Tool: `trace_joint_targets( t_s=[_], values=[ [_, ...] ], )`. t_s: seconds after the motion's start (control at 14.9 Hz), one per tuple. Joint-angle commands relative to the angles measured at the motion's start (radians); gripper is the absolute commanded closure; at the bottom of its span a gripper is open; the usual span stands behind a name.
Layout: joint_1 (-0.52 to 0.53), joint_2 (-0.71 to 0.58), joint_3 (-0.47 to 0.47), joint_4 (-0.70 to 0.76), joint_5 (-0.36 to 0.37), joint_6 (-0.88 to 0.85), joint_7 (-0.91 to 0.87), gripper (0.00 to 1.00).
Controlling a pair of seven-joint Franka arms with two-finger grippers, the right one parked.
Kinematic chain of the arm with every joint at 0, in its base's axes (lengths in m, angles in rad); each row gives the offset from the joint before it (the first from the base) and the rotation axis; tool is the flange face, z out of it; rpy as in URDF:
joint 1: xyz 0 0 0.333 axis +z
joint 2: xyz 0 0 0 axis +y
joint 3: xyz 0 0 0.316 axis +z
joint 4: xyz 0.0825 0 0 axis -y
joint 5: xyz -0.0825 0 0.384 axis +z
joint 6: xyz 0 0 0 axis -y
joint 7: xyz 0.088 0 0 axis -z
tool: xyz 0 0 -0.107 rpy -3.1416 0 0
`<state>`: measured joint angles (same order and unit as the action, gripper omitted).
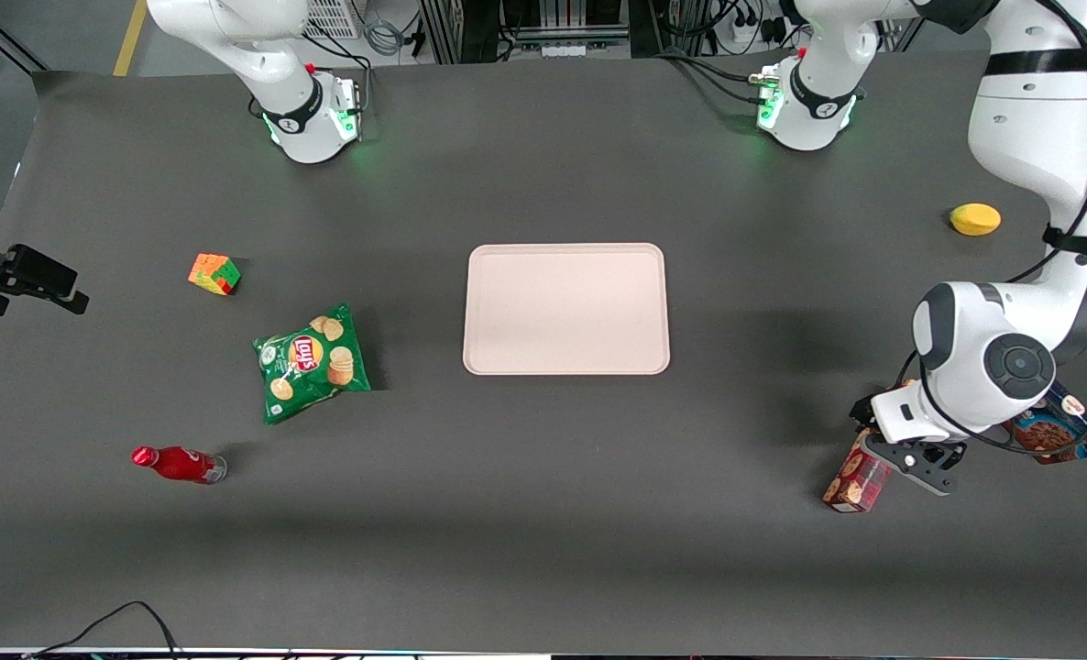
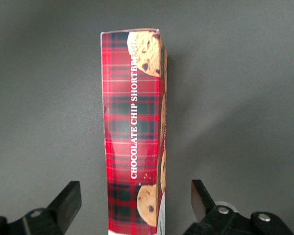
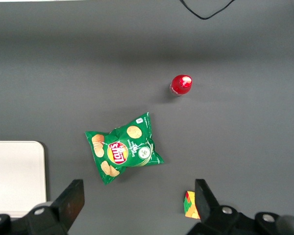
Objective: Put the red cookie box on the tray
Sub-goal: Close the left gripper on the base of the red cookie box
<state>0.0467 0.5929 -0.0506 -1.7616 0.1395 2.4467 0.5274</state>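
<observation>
The working arm's tool hangs over the red cookie box close to the counter's working-arm end, nearer the front edge than the middle; the box lies flat on the counter, long and narrow, its plaid side up, and the wrist view shows it running straight between the two dark fingers, which stand apart on either side with bare counter showing between each pad and the cardboard, so the tool is released and grips nothing; that spread looks chosen so the pads can close across the box's narrow width, the only span they could take, and near its white end rather than mid-length; I judge the step in hand to be the approach just ahead of the grasp, with the task barely begun; the tray sits bare at the counter's middle, well apart from the box, long side roughly parallel to the front edge, so a lift and a long carry toward the centre are still owed; just beside the box, partly under the arm, lies a dark blue cookie bag, near enough that a careless descent could nudge it.
</observation>
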Motion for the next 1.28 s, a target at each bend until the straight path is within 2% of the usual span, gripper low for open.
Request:
trace_joint_targets(
  t_s=[0.0, 0.2, 0.34, 0.47, 0.61, 0.67, 0.94, 1.21],
  values=[
    [-0.028, 0.015, 0.025, 0.002, -0.015, 0.017, 0.013, 0.01],
    [-0.033, 0.033, 0.026, 0.007, -0.015, 0.043, 0.014, 0.09],
    [-0.038, 0.036, 0.040, 0.007, -0.015, 0.052, 0.016, 0.23],
    [-0.041, 0.038, 0.041, 0.007, -0.017, 0.052, 0.017, 0.53],
    [-0.041, 0.038, 0.043, 0.010, -0.017, 0.051, 0.017, 0.95],
    [-0.042, 0.038, 0.043, 0.010, -0.018, 0.051, 0.016, 1.00],
    [-0.054, -0.004, 0.044, 0.010, -0.057, 0.020, 0.005, 1.00],
    [-0.091, -0.157, 0.041, 0.027, -0.090, -0.223, -0.120, 1.00]
  ],
)
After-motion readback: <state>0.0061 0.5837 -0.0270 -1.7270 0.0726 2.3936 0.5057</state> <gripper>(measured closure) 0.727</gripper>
